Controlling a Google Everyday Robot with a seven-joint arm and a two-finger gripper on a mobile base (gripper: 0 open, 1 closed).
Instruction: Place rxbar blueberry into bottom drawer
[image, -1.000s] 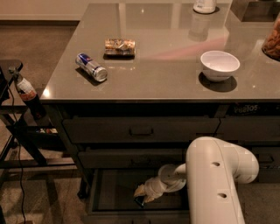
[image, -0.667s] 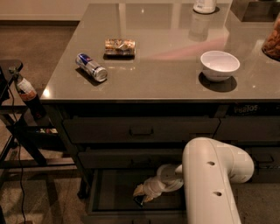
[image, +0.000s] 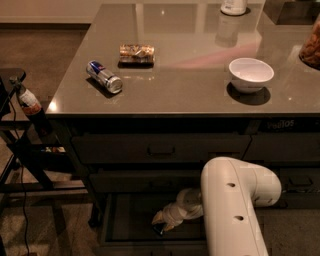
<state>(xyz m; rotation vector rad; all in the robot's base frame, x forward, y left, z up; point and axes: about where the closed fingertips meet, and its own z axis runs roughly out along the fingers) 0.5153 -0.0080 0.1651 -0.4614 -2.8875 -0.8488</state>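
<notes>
The bottom drawer (image: 125, 220) of the dark cabinet is pulled open, and its flat dark inside shows. My white arm (image: 232, 200) reaches down into it from the right. My gripper (image: 162, 224) is low inside the drawer, near its middle. A small dark glossy piece (image: 158, 230) shows right under the gripper's tip against the drawer floor. It looks like the rxbar blueberry, mostly hidden by the gripper.
On the grey countertop (image: 190, 95) lie a blue-silver drink can (image: 104, 76) on its side, a brown-gold snack packet (image: 136, 53) and a white bowl (image: 251, 74). Two shallower drawers (image: 160, 149) above are closed. A black stand with cables (image: 22, 135) is to the left.
My arm has shifted slightly to the left. The gripper stays low in the open bottom drawer. Nothing on the counter has moved.
</notes>
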